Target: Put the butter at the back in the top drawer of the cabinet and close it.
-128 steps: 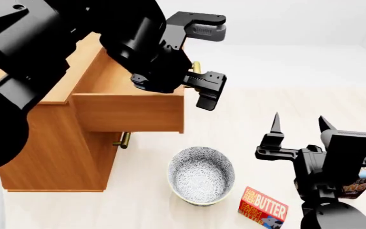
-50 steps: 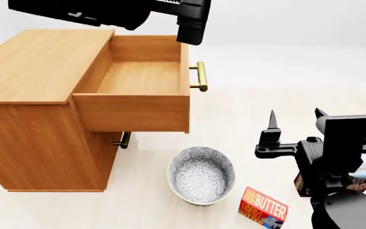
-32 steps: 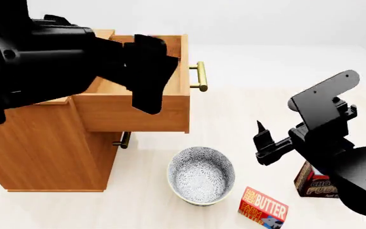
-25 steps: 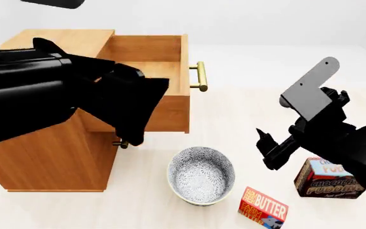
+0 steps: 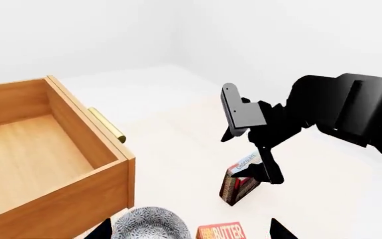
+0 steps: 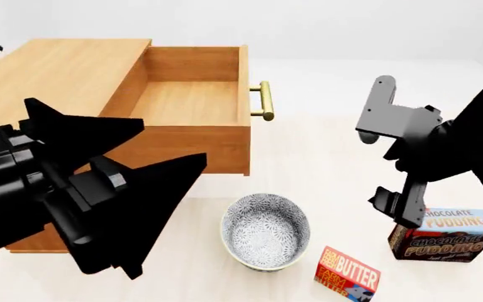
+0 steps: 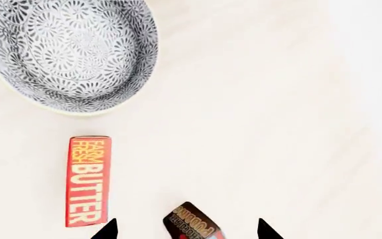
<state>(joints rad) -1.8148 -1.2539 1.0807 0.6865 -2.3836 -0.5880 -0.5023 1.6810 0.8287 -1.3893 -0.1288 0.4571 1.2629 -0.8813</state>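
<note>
A: Two arms are in the head view. The left claw (image 6: pixel 153 217) sits low and close to the camera, in front of the cabinet (image 6: pixel 48 82), fingers spread wide and pointing toward the bowl (image 6: pixel 266 231), with nothing between them. The right claw (image 6: pixel 401 207) hangs from a bent wrist, pointing down over the chocolate pudding box (image 6: pixel 447 234).

B: State of the right claw?

A: Parted and empty. In the right wrist view its two dark fingertips (image 7: pixel 108 230) stand well apart, with the top of the pudding box between them.

B: Position of the butter relative to the claws?

A: The butter (image 6: pixel 347 274) lies flat on the pale floor (image 6: pixel 326 157), just beside the bowl on its right and near the pudding box. It is below and to the left of the right claw, not touched by it (in the right wrist view the box lies just outside one fingertip). The left claw is well apart from it, across the bowl.

B: Drawer status?

A: The top drawer (image 6: pixel 193 94) is pulled fully out, its brass handle (image 6: pixel 263 100) facing right, with only bare wood showing inside.

B: Legible text?

A: "FARM FRESH BUTTER" in yellow and white on the red box; "CHOCOLATE PUDDING" on the brown-and-blue box.
</note>
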